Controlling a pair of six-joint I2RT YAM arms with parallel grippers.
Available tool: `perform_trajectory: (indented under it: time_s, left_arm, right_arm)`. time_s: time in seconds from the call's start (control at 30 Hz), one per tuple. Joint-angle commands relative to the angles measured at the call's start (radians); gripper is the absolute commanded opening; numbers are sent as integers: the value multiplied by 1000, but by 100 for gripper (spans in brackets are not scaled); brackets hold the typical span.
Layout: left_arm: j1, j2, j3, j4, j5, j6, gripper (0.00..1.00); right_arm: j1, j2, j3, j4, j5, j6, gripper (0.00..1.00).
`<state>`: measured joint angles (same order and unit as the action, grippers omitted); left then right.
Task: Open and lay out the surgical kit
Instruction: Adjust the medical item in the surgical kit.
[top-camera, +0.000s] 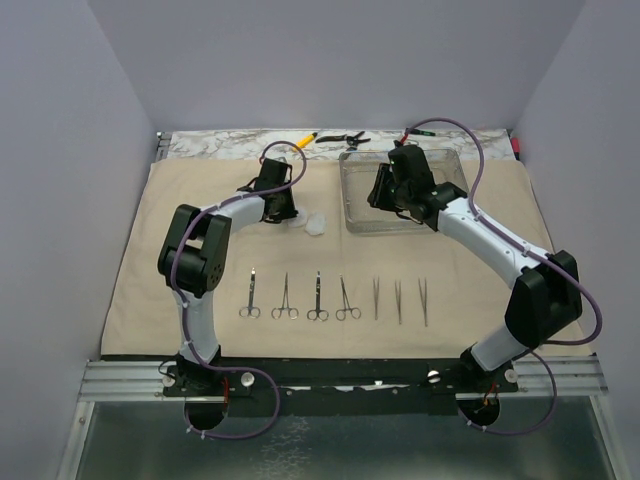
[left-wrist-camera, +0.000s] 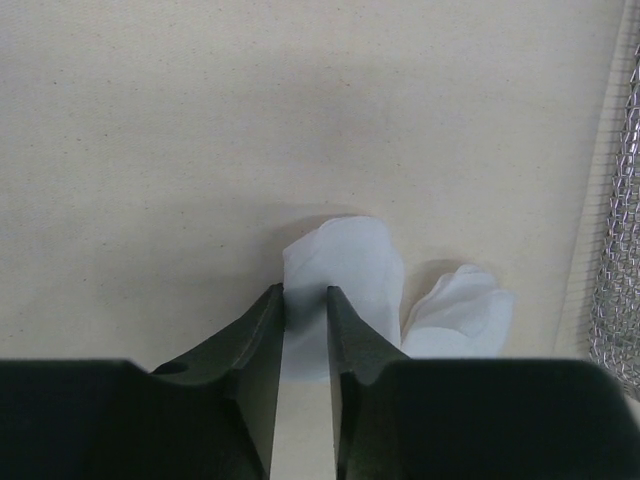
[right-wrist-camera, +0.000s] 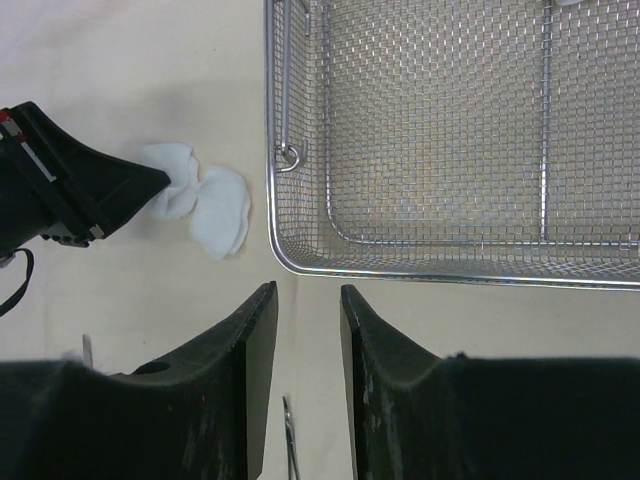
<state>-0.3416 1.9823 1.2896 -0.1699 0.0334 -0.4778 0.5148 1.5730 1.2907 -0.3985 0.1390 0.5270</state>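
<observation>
The beige cloth wrap (top-camera: 150, 260) lies spread flat on the table. On its near part lie several ring-handled clamps (top-camera: 285, 298) and three thin tweezers (top-camera: 399, 300) in a row. The tray (top-camera: 350, 190), a wire mesh basket (right-wrist-camera: 400, 272) in the right wrist view, stands at the back right. Left of it lie white gauze balls (top-camera: 315, 222). My left gripper (left-wrist-camera: 305, 292) is closing on one gauze ball (left-wrist-camera: 350, 250); a second ball (left-wrist-camera: 460, 305) lies just to its right. My right gripper (right-wrist-camera: 307, 290) hangs open over bare cloth at the tray's near left corner, holding nothing.
A yellow pen (top-camera: 305, 138) and black-handled pliers (top-camera: 340, 138) lie on the marbled strip behind the cloth. Grey walls close in the left, right and back. A clamp tip (right-wrist-camera: 288, 420) shows under my right fingers.
</observation>
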Motion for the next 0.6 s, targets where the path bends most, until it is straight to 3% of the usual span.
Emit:
perform_trajectory:
  time_s: [0.0,0.17,0.57]
  left_arm:
    - [-5,33,22,-54,18,-1,19]
    - [-5,-3,32,-68,-13,7,1]
    - [-5,-35,108,-198,-80,95,0]
  right_arm:
    - [-6,15,9,16,-22,12,35]
    - [-6,12,11,15,-24,10,34]
    - [-6,13,8,21,-13,13,33]
